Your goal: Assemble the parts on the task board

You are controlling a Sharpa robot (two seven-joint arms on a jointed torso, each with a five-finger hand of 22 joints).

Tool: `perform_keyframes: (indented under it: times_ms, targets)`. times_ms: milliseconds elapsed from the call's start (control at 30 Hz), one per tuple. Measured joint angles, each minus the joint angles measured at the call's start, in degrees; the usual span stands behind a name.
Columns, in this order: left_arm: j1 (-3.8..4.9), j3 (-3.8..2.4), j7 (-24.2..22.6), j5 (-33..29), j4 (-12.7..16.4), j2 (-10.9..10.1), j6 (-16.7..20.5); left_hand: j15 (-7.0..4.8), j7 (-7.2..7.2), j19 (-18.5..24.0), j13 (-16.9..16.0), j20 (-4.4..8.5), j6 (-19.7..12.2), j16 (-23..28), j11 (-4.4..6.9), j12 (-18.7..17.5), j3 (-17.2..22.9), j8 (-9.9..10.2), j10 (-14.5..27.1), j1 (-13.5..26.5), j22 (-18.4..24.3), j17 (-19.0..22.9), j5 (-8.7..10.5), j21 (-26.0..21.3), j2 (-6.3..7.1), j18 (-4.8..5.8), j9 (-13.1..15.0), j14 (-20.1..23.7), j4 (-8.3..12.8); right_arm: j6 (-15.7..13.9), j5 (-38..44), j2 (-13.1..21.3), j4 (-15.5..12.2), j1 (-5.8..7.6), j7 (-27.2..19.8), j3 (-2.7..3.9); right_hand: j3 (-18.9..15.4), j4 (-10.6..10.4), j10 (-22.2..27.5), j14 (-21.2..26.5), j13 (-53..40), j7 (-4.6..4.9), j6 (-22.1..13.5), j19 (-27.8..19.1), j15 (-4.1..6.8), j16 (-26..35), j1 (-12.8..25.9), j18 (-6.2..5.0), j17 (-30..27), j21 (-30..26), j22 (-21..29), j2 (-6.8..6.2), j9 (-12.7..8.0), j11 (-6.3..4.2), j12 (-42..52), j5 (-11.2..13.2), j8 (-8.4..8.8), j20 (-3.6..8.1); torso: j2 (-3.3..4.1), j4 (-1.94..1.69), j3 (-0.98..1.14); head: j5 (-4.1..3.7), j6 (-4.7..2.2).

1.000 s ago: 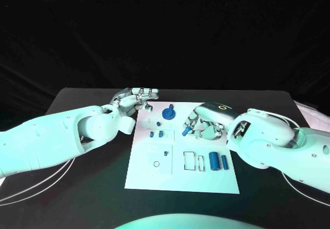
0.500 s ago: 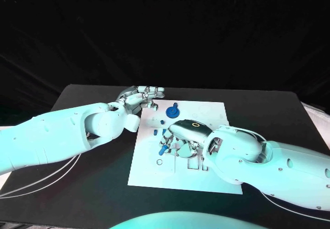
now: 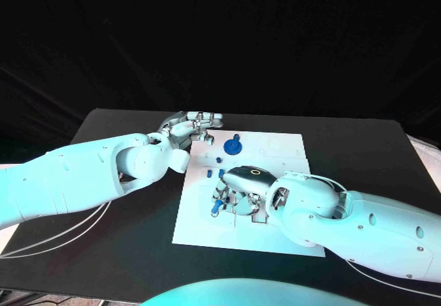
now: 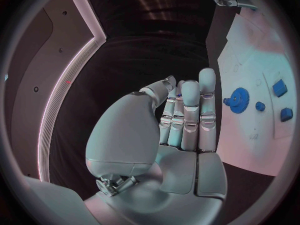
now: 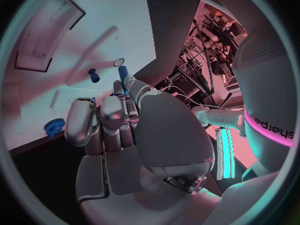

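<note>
On the black counter [image 3: 110, 255] lies the white board [image 3: 280, 150], set in the middle. Above its far left corner hovers the left hand [image 3: 188, 127], its fingers straight and close together, nothing between them; the left wrist view shows the same flat hand [image 4: 181, 120] beside the board's edge, with empty dark counter under the palm. Just to the right of those fingers, on the far part of the board, stands a blue gear [image 3: 232, 147] with a small blue peg [image 3: 236, 136] beside it; the wrist view shows that gear [image 4: 239, 96] near two small blue blocks [image 4: 279, 88]. Nearer the middle of the board two short blue pieces [image 3: 215, 173] stand side by side. Further right and closer in, the right hand [image 3: 241, 191] hangs low over the board's middle, fingers curled downward around a blue pin [image 3: 216, 205], which sticks out below the fingertips toward the board. In the right wrist view the pin [image 5: 123, 75] is pinched at the fingertips, close to a small ring [image 5: 119, 62] and a blue knob [image 5: 94, 75] on the board.
</note>
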State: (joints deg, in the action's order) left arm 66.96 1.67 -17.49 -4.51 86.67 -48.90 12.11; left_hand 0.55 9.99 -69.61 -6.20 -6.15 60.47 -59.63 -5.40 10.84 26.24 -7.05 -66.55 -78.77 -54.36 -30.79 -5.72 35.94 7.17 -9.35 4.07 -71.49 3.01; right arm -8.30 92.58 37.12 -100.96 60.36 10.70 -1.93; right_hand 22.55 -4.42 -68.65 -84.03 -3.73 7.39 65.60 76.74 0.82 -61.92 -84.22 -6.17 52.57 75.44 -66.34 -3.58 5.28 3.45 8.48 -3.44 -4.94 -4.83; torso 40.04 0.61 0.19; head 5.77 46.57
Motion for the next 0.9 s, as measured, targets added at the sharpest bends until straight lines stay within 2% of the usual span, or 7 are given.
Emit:
perform_keyframes:
  times_ms: [600,900]
  targets:
    - [-0.04,0.0,0.04,0.0,0.04,-0.07,-0.05,0.0,0.0,0.0,0.0,0.0,0.0,0.0,0.0,0.0,0.0,0.0,0.0,0.0,0.0,0.0,0.0,0.0,0.0,0.0,0.0,0.0,0.0,1.8,2.68,-1.18,1.4,-0.42,0.76,-0.25,0.33,0.01,0.0,0.0,0.01,0.16,-0.17,0.0,0.0,0.0,0.15,0.0,0.0,0.0,0.0,-0.16,-0.04,0.01,-0.21,0.01,-0.12,0.0,-0.01,0.0,0.01,0.39,0.77]
    - [-0.04,0.0,0.07,0.0,0.08,-0.14,-0.06,0.0,0.0,0.0,-0.04,0.0,0.0,0.0,0.0,0.0,0.0,0.0,0.0,0.0,0.0,0.0,0.0,0.0,0.0,0.0,0.0,0.0,0.0,3.16,5.32,-2.43,1.67,-0.42,1.7,-0.79,0.33,0.01,-0.01,0.0,0.02,0.02,-0.17,0.0,0.0,0.0,0.14,0.0,0.0,0.0,0.0,-0.16,0.01,0.02,-0.21,0.04,-0.06,0.0,-0.03,0.01,0.01,0.43,1.03]
